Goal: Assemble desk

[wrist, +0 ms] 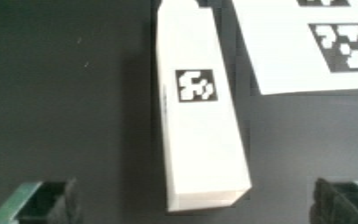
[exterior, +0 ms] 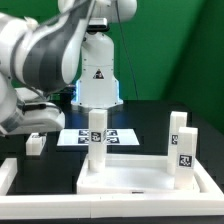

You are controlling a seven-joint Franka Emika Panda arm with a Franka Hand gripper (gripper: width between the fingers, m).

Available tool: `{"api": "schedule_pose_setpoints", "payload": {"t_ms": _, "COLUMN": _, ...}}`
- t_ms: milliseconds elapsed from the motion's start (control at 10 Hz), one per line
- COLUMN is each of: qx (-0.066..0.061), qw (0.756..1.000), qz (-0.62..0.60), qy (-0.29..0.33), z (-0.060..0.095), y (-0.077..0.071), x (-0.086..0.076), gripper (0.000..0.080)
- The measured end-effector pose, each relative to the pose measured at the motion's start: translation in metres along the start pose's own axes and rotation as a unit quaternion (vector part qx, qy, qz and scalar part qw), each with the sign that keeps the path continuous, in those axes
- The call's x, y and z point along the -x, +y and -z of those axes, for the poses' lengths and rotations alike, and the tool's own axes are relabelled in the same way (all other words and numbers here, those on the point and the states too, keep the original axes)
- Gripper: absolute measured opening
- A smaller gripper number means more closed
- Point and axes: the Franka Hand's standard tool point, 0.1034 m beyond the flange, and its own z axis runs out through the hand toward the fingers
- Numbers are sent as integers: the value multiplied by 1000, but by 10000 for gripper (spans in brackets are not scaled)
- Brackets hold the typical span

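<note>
**With a loose leg lined up, jaws wide**

While the tabletop [exterior: 140, 178] sits at six o'clock on the surface [exterior: 150, 115] with three legs [exterior: 97, 140] standing in it, I see my jaws open, straddling a leg [wrist: 202, 105] lying flat beside the marker board [wrist: 309, 45], probably lined up for a pinch across its narrow sides.

Arm bent over at exterior view's left; hand [wrist: 197, 200] wide open, fingers [wrist: 43, 198] spread, gripping nothing.
</note>
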Motion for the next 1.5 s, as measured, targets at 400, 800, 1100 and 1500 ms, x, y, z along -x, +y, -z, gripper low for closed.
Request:
{"api": "schedule_pose_setpoints", "payload": {"t_ms": 400, "qx": 0, "qw": 1000, "qz": -7, "qy": -11, "z": -11, "y": 0, "x": -5, "gripper": 649}}
{"api": "schedule_pose_setpoints", "payload": {"t_ms": 800, "qx": -3, "qw": 999, "qz": -13, "qy": -36, "z": -38, "y": -4, "x": -12, "gripper": 649}}
{"api": "schedule_pose_setpoints", "payload": {"t_ms": 1100, "qx": -3, "qw": 999, "qz": -21, "qy": -36, "z": -40, "y": -4, "x": -12, "gripper": 637}}
{"api": "schedule_pose_setpoints", "payload": {"t_ms": 1500, "qx": -3, "qw": 999, "qz": -22, "qy": -36, "z": -40, "y": -2, "x": -12, "gripper": 287}}
